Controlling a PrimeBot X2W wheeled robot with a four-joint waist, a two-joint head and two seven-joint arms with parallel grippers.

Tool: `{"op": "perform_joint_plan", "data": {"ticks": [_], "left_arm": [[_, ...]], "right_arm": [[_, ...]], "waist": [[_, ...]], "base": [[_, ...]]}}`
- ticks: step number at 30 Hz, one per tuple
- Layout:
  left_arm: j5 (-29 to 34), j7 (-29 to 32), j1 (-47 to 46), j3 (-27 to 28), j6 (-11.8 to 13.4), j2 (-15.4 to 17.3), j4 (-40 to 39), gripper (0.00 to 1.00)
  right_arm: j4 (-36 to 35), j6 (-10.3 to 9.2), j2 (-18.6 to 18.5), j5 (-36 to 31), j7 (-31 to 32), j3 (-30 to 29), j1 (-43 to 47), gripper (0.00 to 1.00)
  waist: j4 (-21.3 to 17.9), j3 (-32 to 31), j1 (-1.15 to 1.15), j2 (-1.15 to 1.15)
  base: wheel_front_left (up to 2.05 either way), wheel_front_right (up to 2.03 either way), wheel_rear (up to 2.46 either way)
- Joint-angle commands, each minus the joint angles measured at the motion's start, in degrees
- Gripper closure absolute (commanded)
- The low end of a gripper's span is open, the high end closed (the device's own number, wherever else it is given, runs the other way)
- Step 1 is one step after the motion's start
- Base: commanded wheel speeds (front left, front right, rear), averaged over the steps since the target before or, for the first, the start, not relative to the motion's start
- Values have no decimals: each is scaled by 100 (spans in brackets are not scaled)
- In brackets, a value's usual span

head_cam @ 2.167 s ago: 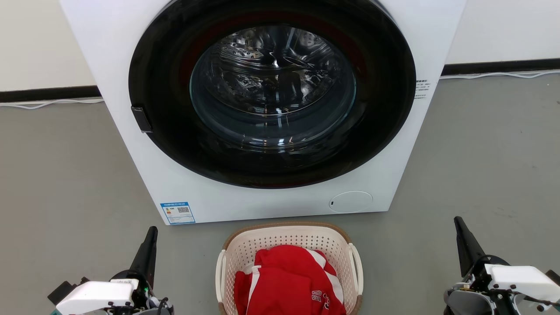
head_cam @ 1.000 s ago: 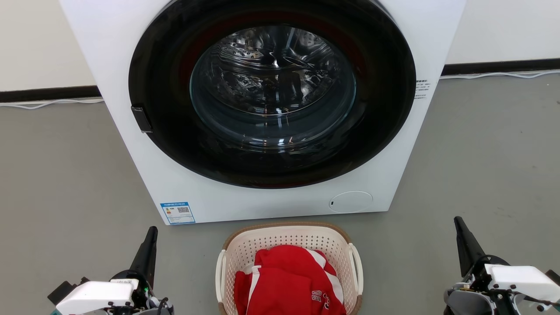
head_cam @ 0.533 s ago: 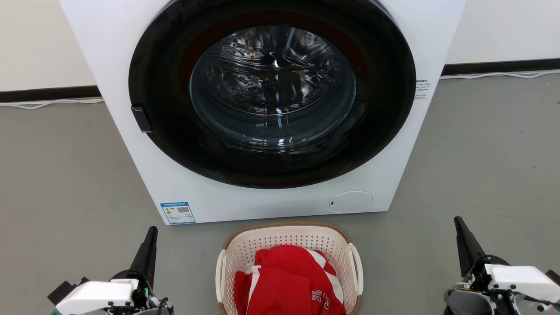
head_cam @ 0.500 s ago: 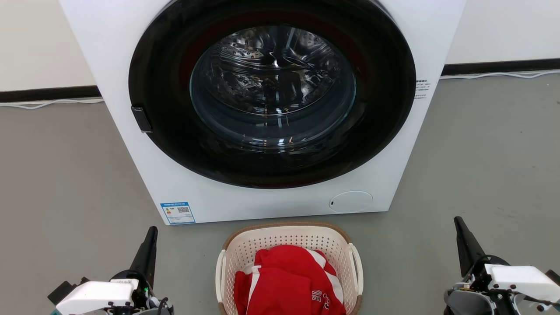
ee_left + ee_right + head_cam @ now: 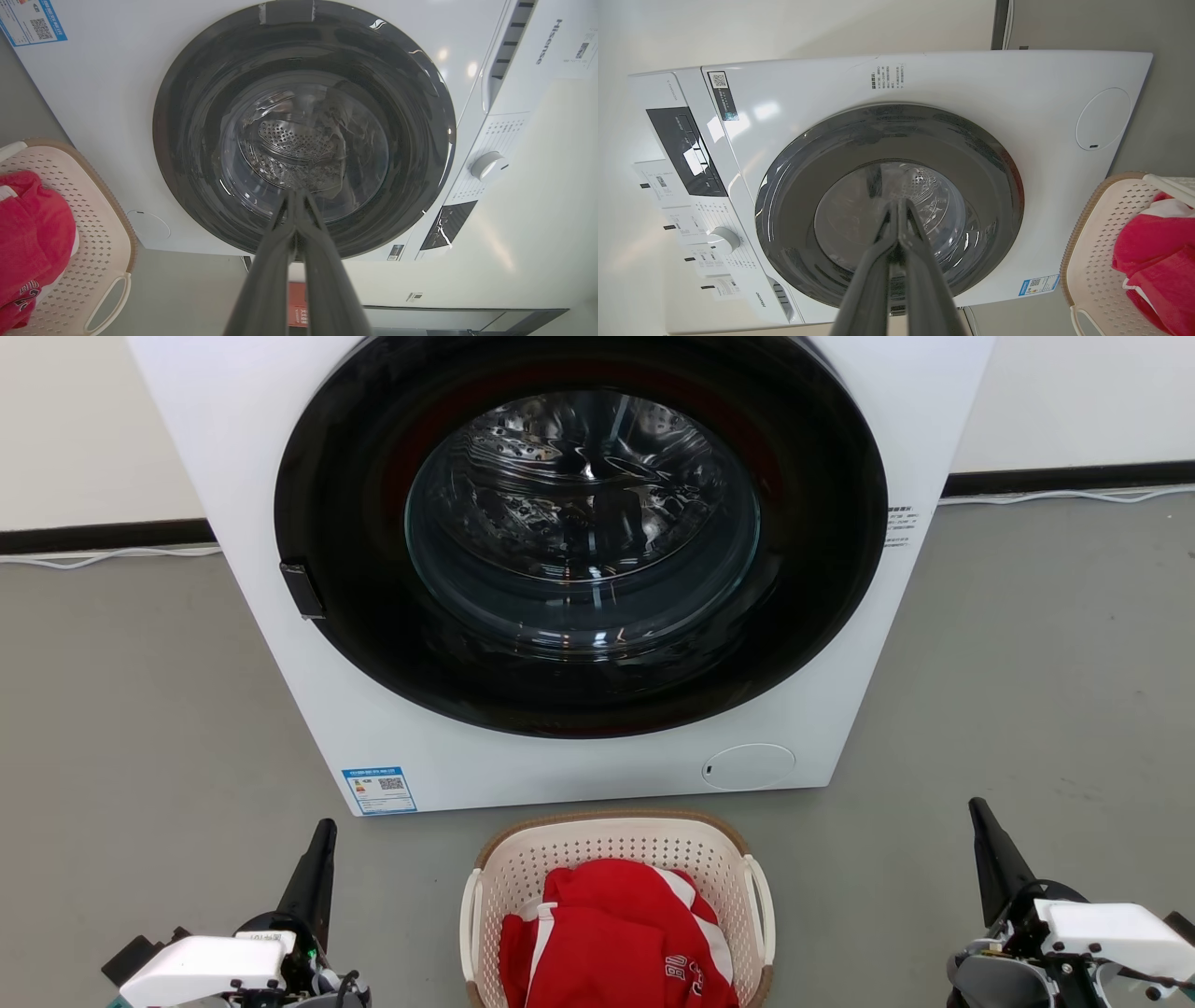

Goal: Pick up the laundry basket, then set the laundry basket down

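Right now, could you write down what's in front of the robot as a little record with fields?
basket: laundry basket on the floor, just in front of the washer, not held
contents: red garment with white stripes
washer door: round, dark-rimmed, shut
left gripper: shut, empty, left of the basket, apart from it
right gripper: shut, empty, right of the basket, apart from it

Grey floor (image 5: 140, 709), matt. Off-white wall (image 5: 84, 420) with black skirting (image 5: 93, 536), white cable (image 5: 140, 554) along it. White front-loading washer (image 5: 224, 429) before wall, door (image 5: 579, 700) shut.
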Motion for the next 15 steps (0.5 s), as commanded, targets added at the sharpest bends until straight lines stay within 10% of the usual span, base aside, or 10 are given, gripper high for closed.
{"op": "perform_joint_plan", "data": {"ticks": [1,15], "left_arm": [[-29,9,-320,169,-42,76,-168,100],[-29,9,-320,169,-42,76,-168,100]], "right_arm": [[-170,41,-23,39,44,105,-238,100],[-170,41,-23,39,44,105,-238,100]], "waist": [[0,0,0,0],[0,0,0,0]], "base": [[0,0,0],[0,0,0]]}}
